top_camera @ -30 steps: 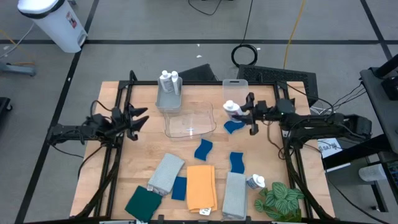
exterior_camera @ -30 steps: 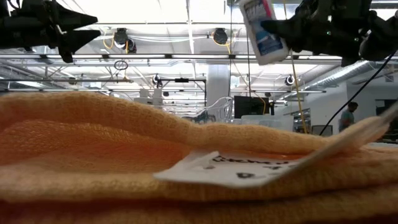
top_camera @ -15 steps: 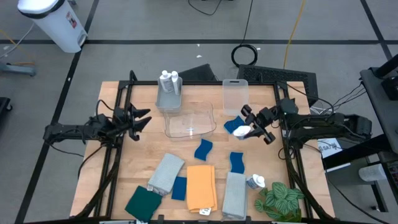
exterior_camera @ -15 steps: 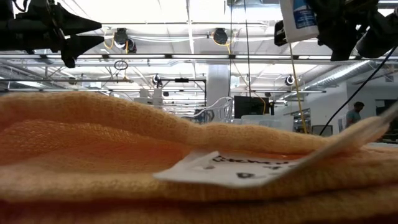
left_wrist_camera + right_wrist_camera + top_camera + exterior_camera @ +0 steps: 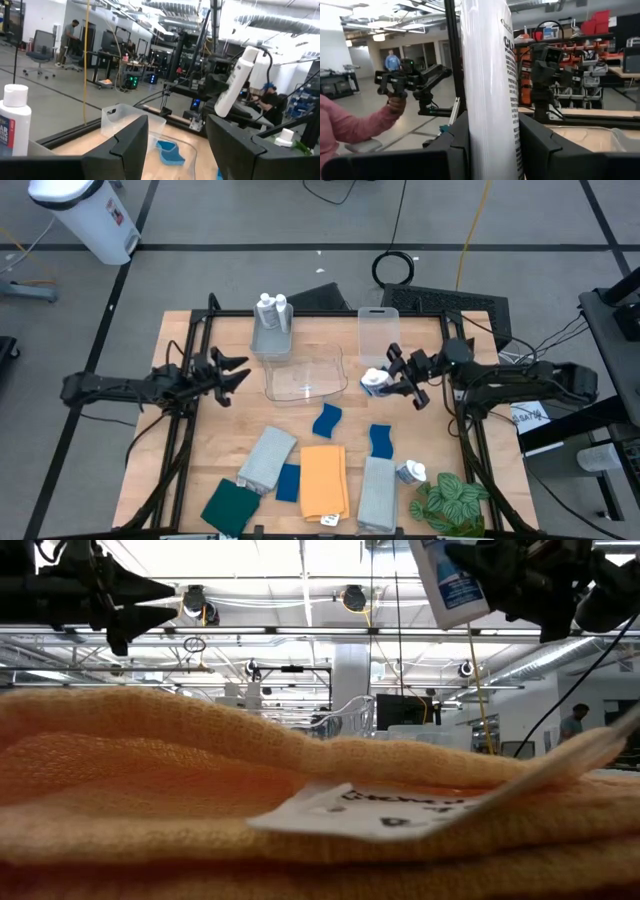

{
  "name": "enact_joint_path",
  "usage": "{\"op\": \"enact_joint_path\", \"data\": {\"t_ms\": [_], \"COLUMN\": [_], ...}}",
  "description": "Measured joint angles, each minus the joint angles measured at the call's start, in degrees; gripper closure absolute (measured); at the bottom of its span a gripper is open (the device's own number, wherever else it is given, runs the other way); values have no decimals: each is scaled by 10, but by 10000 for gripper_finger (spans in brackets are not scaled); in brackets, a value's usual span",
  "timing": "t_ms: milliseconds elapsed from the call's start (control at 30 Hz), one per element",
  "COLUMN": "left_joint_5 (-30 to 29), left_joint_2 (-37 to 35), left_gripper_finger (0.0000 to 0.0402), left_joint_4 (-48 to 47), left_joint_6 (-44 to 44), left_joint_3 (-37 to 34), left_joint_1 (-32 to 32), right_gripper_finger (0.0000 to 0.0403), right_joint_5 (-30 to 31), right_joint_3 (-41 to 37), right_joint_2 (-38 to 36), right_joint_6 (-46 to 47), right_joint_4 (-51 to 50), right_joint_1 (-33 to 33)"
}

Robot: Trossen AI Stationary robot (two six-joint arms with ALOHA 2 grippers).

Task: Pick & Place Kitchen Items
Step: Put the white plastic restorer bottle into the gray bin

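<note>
Cluttered table (image 5: 235,420) btwn arms, w/ clear bin (image 5: 305,375) at its far edge.

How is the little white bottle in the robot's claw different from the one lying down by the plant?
The held bottle is lifted off the table, clamped in the right gripper, near the clear bin. The other bottle rests on the table beside the leafy plant, touched by no gripper. The left gripper waits empty, jaws open. Both bottles are small and white with a blue label.
</note>
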Motion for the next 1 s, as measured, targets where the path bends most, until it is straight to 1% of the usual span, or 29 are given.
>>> {"op": "enact_joint_path", "data": {"t_ms": [267, 633, 733, 833, 900, 1000], "left_joint_5": [0, 0, 0, 0, 0, -1], "left_joint_2": [54, 166, 203, 241, 261, 285], "left_gripper_finger": [195, 194, 195, 195, 195, 195], "left_joint_4": [48, 211, 253, 296, 318, 317], "left_joint_6": [20, 17, 22, 42, 69, 148], "left_joint_3": [0, 0, 0, 10, 31, 82], "left_joint_1": [0, 0, 0, 0, 0, 2], "right_gripper_finger": [309, 309, 306, 302, 301, 306], "right_joint_5": [75, 75, 93, 119, 132, 155], "right_joint_3": [0, 0, 0, 0, 0, 0], "right_joint_2": [0, 0, 0, 3, 11, 30], "right_joint_6": [-39, -45, -45, -49, -54, -54], "right_joint_4": [-9, -10, -10, -12, -7, 24], "right_joint_1": [16, 16, 16, 16, 16, 16]}}
